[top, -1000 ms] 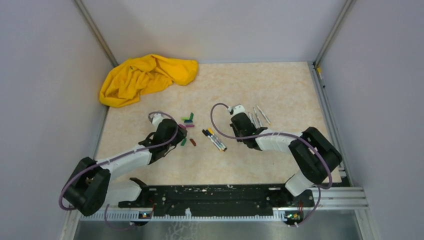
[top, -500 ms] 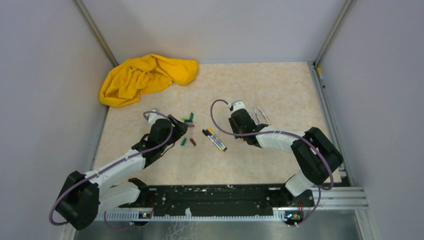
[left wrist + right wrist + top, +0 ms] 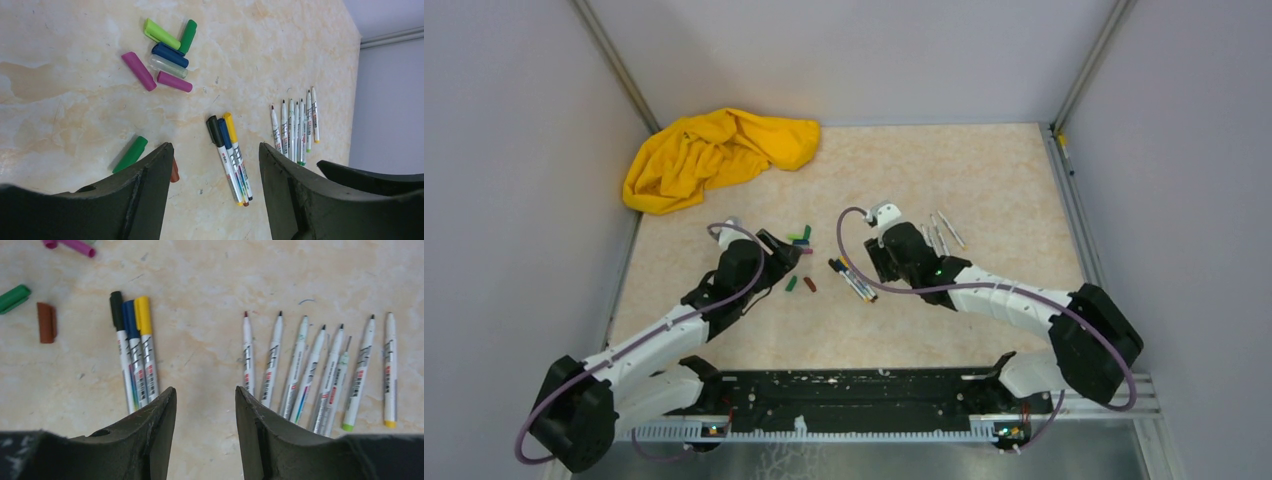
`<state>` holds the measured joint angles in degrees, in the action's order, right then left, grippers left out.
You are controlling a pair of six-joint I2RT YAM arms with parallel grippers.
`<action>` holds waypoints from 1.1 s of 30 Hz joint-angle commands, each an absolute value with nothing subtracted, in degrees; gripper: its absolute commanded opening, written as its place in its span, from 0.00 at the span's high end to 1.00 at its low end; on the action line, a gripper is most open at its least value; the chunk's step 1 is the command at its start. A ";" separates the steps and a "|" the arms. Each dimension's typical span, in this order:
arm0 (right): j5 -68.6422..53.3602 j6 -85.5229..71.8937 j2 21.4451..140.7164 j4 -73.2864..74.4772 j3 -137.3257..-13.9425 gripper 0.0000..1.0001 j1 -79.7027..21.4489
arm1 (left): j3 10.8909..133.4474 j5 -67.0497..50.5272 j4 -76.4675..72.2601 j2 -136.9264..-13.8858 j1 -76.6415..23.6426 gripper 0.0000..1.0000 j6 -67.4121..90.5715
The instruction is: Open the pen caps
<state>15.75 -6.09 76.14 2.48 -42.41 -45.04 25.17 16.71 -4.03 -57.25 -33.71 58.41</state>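
The table (image 3: 994, 170) is marbled beige, the cloth (image 3: 714, 155) yellow. Loose caps (image 3: 170, 54) show lime, green, navy, magenta and brown. Three capped pens (image 3: 231, 161) wear black, blue and yellow; the bare pens (image 3: 310, 371) are white.

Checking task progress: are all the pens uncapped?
No, three pens lying side by side wear black, blue and yellow caps.

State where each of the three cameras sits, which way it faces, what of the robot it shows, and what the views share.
Top external: high behind the bases, looking down on the table; both arms show.
Left wrist: on the left arm, facing the loose caps; the open left gripper frames the bottom.
Right wrist: on the right arm, facing down at the uncapped pens; the open right gripper shows.
Shared: all three show the three capped pens.
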 commanded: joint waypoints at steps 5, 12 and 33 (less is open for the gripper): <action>11.96 -5.53 80.54 0.90 -43.77 0.54 -51.07 | 24.57 13.98 -3.78 -55.67 -33.77 0.30 58.62; 10.74 -5.79 84.90 -2.12 -43.02 0.55 -52.72 | 23.57 13.79 -4.00 -54.81 -34.13 0.31 59.44; 13.72 -5.73 92.24 -3.54 -43.67 0.56 -52.78 | 21.38 13.13 -6.13 -54.33 -34.49 0.32 59.68</action>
<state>12.73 -6.00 91.35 -1.52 -42.44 -52.34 22.13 13.43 -4.49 -55.20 -34.35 59.31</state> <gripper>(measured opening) 0.443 0.680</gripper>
